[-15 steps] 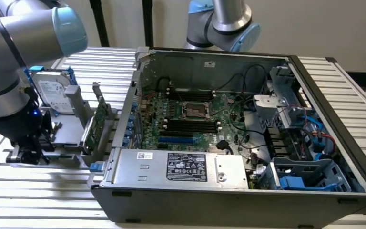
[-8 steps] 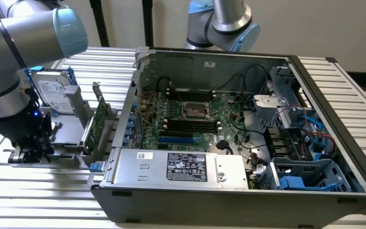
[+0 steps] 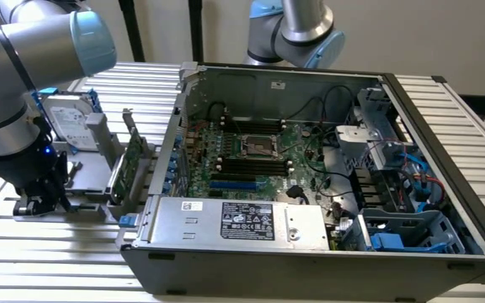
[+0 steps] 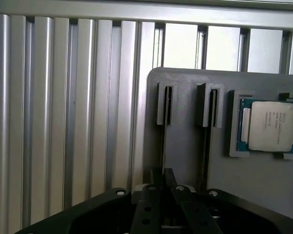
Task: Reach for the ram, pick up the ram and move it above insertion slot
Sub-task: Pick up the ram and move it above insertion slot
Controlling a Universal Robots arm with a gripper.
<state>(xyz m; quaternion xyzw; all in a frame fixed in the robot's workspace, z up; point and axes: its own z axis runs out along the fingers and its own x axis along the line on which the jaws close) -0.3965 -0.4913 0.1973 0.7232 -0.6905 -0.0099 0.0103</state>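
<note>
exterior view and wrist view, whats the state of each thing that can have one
ram, on edge in a slot of the holder
gripper, lowered at the holder, shut on the ram
processor chip, seated in its pocket on the holder
computer case, side open, board exposed
hard drive, standing upright
expansion card, standing upright beside the case
</note>
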